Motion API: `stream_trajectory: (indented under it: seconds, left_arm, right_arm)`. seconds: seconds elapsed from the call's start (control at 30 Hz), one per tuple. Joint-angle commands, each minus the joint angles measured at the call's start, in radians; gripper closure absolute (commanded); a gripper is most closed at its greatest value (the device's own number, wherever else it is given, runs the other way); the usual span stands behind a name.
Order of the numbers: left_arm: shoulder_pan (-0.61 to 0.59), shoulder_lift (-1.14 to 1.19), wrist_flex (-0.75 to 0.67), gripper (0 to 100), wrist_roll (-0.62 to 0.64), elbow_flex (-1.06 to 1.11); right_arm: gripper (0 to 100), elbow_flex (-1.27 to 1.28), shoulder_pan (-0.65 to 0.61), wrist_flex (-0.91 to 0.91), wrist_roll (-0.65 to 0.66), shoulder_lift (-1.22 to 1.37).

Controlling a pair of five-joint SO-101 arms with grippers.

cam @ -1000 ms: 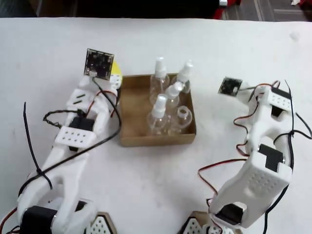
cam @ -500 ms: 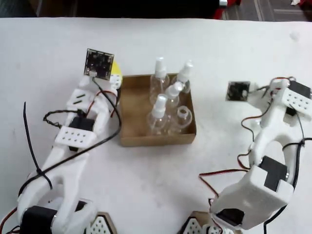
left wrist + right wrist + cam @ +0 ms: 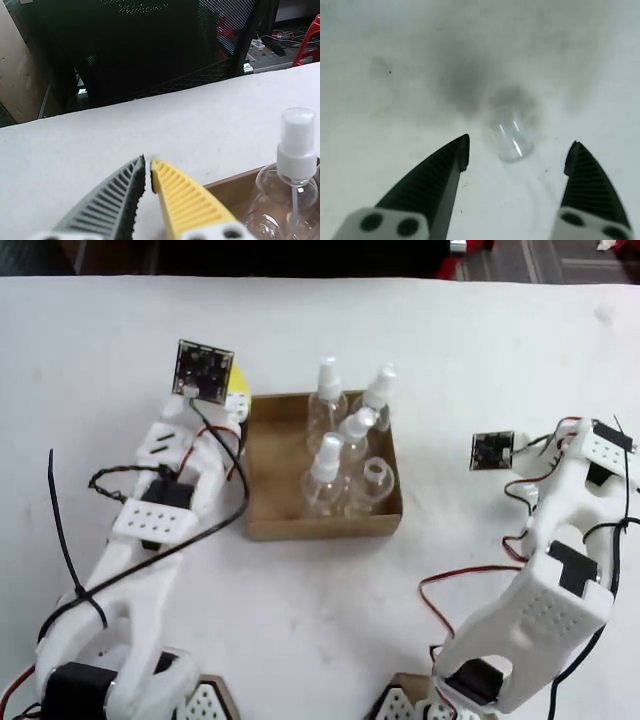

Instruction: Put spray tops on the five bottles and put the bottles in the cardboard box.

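Uncapped bottle: stands in the cardboard box, in the near corner on the right arm's side, with its neck open and its neighbours pressed close.
Capped bottles: four of them, upright in the same box with white sprayers on.
Spray top: a small clear piece lying on the table, well apart from the box. I take it for the last top, though its shape is hard to read.
Right gripper: spread wide above that piece, which lies between the jaws; neither jaw touches it.
Left gripper: pressed together and empty, just beside the box's far corner, with one capped bottle close by.
Risk, grasp: the piece looks rounded and lies on its side, so an off-centre close could roll it away or squeeze it out.
Risk, fitting: the open bottle is unheld in a crowded box. Pressing a top down may tip it or knock its neighbours.
Risk, alignment: a top gripped tilted could miss the narrow neck.
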Motion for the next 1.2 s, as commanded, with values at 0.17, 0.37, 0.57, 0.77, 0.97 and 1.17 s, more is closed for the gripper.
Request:
stream_trajectory:
  seconds: [0.17, 0.37, 0.57, 0.77, 0.97, 1.17]
  left_arm:
    - [0.008, -0.005, -0.025, 98, -0.008, -0.011]
    - [0.01, -0.005, -0.025, 98, -0.008, -0.011]
    - [0.01, -0.005, -0.025, 98, -0.008, -0.011]
    - [0.01, -0.005, -0.025, 98, -0.008, -0.009]
    - [0.01, -0.005, -0.025, 98, -0.008, -0.009]
    - [0.01, -0.005, -0.025, 98, -0.008, -0.009]
  right_arm:
    - [77.6, -0.041, -0.028, -0.081, -0.025, 0.054]
    - [97.4, -0.046, -0.087, -0.176, -0.196, 0.042]
    - [98.5, -0.144, -0.162, -0.114, -0.436, -0.105]
    - [98.3, -0.193, -0.226, -0.025, -0.58, -0.282]
    - [98.3, -0.193, -0.274, 0.033, -0.755, -0.447]
    - [98.3, -0.195, -0.354, 0.107, -0.924, -0.673]
